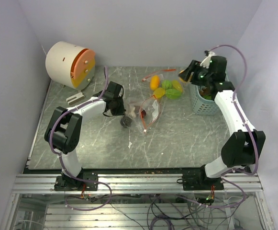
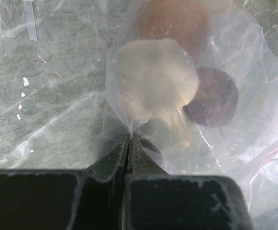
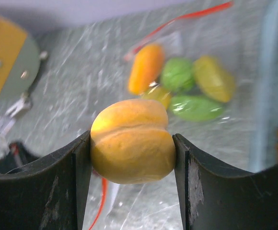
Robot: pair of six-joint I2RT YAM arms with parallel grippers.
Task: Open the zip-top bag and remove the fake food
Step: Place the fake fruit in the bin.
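Note:
A clear zip-top bag (image 1: 148, 109) with a red-orange zip strip lies mid-table. My left gripper (image 1: 125, 110) is shut on a fold of its plastic (image 2: 130, 130) at the bag's left edge. Inside it are a pale mushroom-like lump (image 2: 150, 79), a brown piece (image 2: 177, 19) and a dark round piece (image 2: 213, 96). My right gripper (image 1: 185, 74) is shut on an orange-yellow toy fruit (image 3: 131, 141), held above the table just left of the basket. A second clear bag (image 1: 166, 87) further back holds orange, green and yellow pieces (image 3: 177, 74).
A pale teal perforated basket (image 1: 201, 106) stands at the back right, with some pieces inside. A white and orange drum-shaped object (image 1: 69, 64) sits at the back left. The dark round piece in the held bag lies by the left gripper.

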